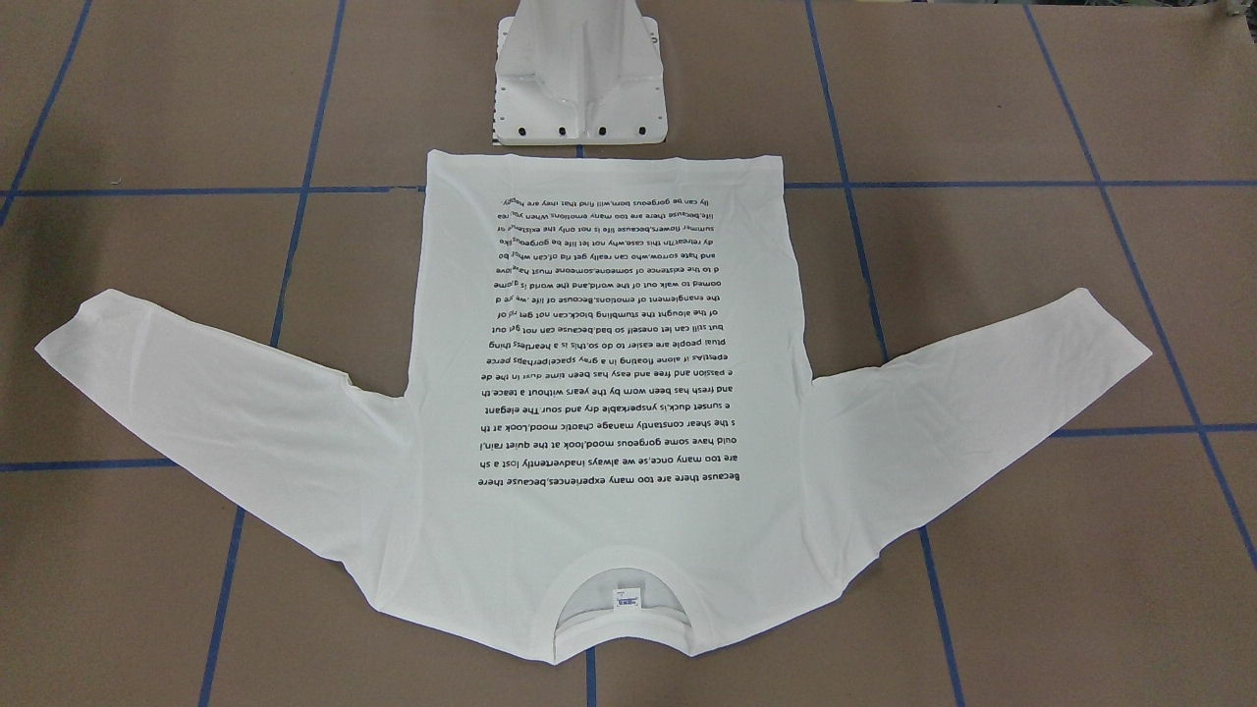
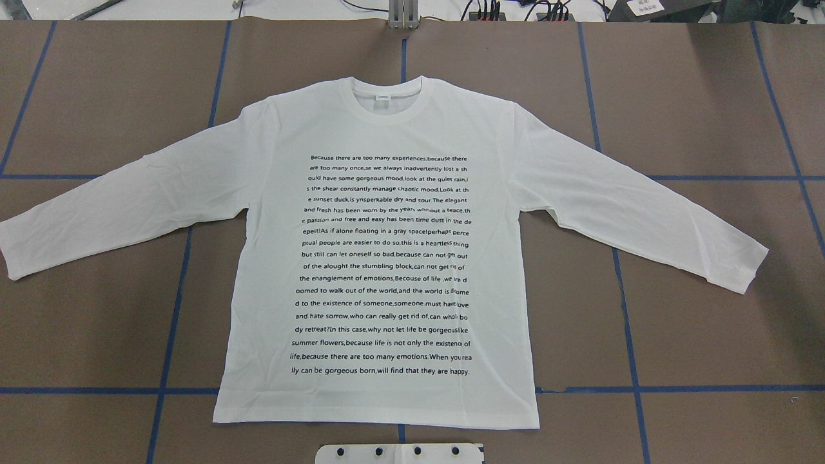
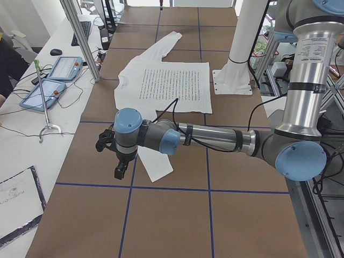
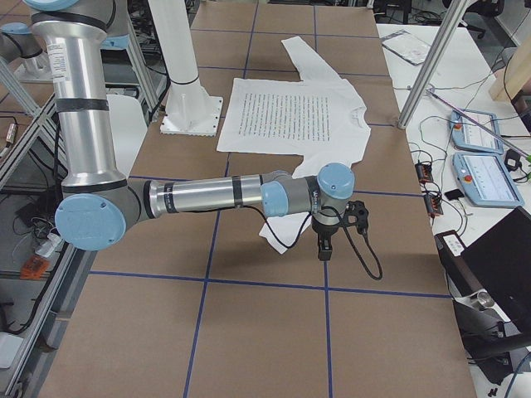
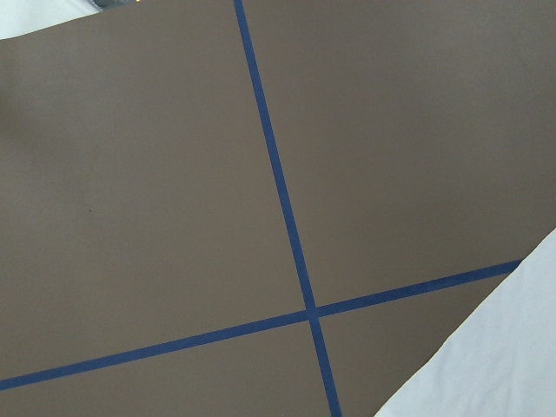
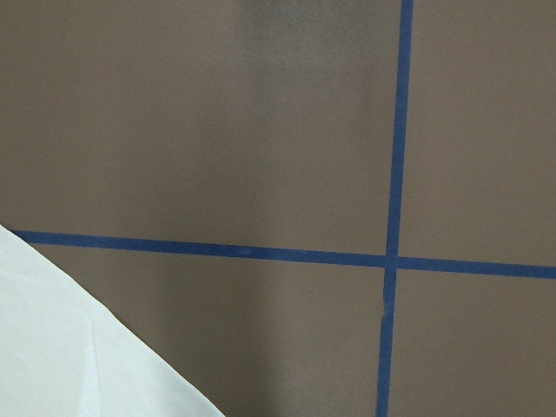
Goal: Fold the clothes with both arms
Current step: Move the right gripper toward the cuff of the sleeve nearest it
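Note:
The clothes, one white long-sleeved T-shirt (image 2: 387, 258), lie flat with the black text up and both sleeves spread out, neck (image 1: 619, 599) away from the robot. The left arm (image 3: 215, 140) reaches out low over the table, and its gripper (image 3: 119, 172) hangs just beside the left sleeve's cuff (image 3: 156, 169). The right arm (image 4: 207, 195) mirrors it, its gripper (image 4: 323, 249) beside the right cuff (image 4: 278, 236). Both grippers show only in the side views, so I cannot tell if they are open or shut. A sleeve edge (image 5: 486, 365) shows in each wrist view (image 6: 69, 347).
The white pedestal base (image 1: 579, 88) stands just behind the shirt's hem. Blue tape lines (image 2: 619, 283) grid the brown table. A side bench holds tablets (image 3: 54, 80) and cables, with aluminium posts (image 4: 431, 66) at the table's far edge.

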### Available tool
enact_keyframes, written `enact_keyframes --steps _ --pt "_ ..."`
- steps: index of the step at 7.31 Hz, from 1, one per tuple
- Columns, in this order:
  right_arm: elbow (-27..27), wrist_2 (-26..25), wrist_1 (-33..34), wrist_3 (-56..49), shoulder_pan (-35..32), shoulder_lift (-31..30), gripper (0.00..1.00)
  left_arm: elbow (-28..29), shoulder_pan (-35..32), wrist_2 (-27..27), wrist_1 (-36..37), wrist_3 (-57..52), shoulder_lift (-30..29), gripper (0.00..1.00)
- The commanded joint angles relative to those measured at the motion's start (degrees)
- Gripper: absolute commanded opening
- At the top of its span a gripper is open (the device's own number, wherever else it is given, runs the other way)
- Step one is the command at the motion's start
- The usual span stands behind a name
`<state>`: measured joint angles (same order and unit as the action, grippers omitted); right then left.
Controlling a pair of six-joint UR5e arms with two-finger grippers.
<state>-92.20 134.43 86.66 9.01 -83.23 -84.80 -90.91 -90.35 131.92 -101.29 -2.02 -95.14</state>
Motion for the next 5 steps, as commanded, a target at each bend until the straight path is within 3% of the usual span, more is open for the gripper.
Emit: enact_keyframes --steps 1,3,5 --pt "-0.53 0.13 0.0 0.04 0.0 -0.01 1.0 -0.31 0.09 -0.08 0.12 0.44 -0.21 0.99" --pt "0.78 -0.05 -2.79 -0.05 0.44 0.25 1.0 -0.67 0.09 -0.08 -0.23 0.35 -0.04 0.99" --pt "2.8 0.47 -14.01 0.39 2.53 -2.47 1.0 -1.11 0.09 -0.08 -0.23 0.53 -0.04 0.99"
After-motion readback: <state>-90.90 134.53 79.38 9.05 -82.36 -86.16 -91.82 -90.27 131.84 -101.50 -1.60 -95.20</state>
